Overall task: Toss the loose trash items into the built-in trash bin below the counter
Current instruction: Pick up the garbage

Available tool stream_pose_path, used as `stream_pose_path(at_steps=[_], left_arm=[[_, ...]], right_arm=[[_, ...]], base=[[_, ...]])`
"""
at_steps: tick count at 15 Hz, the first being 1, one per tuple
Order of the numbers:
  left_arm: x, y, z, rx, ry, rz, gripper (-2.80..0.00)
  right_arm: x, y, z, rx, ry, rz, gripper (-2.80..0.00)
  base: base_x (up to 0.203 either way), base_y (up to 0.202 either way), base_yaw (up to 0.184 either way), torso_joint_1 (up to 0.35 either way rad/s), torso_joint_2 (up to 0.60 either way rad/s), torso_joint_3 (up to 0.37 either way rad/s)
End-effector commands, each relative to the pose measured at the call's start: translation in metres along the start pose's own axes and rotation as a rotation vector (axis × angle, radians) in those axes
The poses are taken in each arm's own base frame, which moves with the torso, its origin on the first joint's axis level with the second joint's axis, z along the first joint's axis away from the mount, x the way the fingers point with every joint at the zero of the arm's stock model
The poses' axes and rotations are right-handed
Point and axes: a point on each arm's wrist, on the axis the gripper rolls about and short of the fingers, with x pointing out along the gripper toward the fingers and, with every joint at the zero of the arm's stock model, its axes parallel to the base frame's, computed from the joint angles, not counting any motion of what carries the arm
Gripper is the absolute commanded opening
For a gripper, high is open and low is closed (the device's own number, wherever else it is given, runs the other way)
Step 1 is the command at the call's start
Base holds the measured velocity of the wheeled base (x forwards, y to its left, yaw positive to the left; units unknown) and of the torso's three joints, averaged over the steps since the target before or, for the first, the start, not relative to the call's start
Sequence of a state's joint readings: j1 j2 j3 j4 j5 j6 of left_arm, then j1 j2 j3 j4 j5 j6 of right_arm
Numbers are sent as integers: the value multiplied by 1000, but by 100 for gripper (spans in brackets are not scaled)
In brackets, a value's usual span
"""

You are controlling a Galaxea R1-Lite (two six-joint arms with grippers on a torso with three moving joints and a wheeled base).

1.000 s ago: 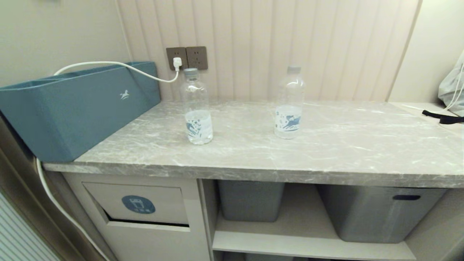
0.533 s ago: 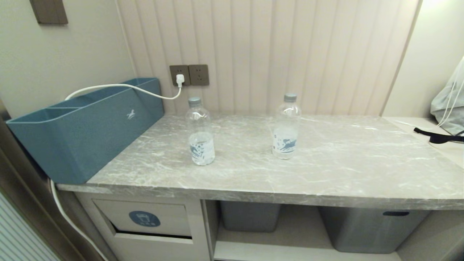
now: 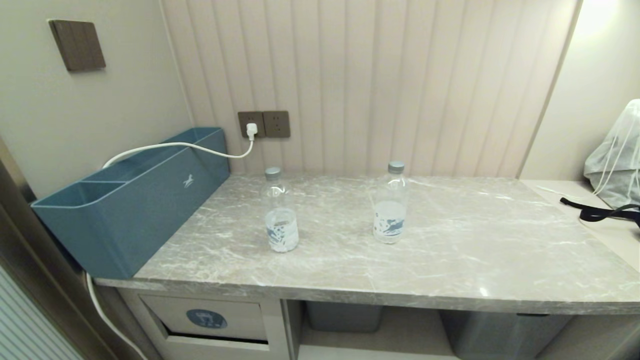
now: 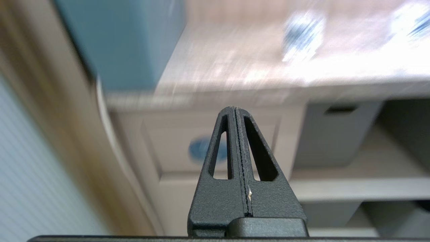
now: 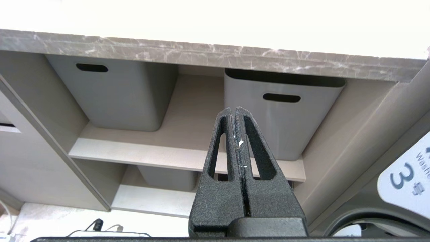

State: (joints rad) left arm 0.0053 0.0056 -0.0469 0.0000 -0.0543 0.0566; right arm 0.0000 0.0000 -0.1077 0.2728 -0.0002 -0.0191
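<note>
Both grippers are pressed shut on nothing, low before the cabinet: the left gripper (image 4: 236, 112) faces the bin flap (image 3: 206, 318) at lower left, the right gripper (image 5: 235, 112) the grey tubs (image 5: 282, 114). Mid-frame, two bottles (image 3: 281, 217) (image 3: 389, 202) stand upright, well apart, on the counter (image 3: 450, 260), awaiting pickup. Since earlier the whole view has tilted upward; nothing itself moved.

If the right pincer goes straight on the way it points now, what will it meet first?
Probably the grey plastic storage tub with a handle slot on the beige shelf board under the grey marble-patterned counter. The shut right pincer points at its front wall; the depth is unclear.
</note>
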Motion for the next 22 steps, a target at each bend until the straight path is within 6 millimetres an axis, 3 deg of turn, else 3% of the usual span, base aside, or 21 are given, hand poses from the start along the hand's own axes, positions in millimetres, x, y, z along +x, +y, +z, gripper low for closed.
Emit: stream_pose_path(at_steps=[1,4,5,8,10,13,16,18,22], left_arm=[[0,0,20,3,-21,-28,-280],[30,2,76,-8,67,-182,-280],[50,3,94,-16,115,-251,0],[120,2,117,-22,251,-433,0],[166,-3,109,-17,289,-512,0],[222,-15,80,-5,305,-572,0],[270,-34,54,2,327,-630,0],[301,-51,52,12,298,-671,0],[340,-73,33,18,290,-712,0]], right_arm=[[0,0,0,-1,1,0,-280],[0,0,0,-1,1,0,-280],[0,0,0,-2,2,0,-280],[0,0,0,-2,2,1,-280],[0,0,0,-2,2,0,-280],[0,0,0,-2,1,1,-280],[0,0,0,-2,1,2,-280],[0,0,0,-1,1,1,-280],[0,0,0,-3,0,3,-280]], base=[[0,0,0,53,-102,-54],[0,0,0,16,-32,-15],[0,0,0,0,0,0],[0,0,0,0,0,0],[0,0,0,0,0,0],[0,0,0,0,0,0],[0,0,0,0,0,0],[0,0,0,0,0,0],[0,0,0,0,0,0]])
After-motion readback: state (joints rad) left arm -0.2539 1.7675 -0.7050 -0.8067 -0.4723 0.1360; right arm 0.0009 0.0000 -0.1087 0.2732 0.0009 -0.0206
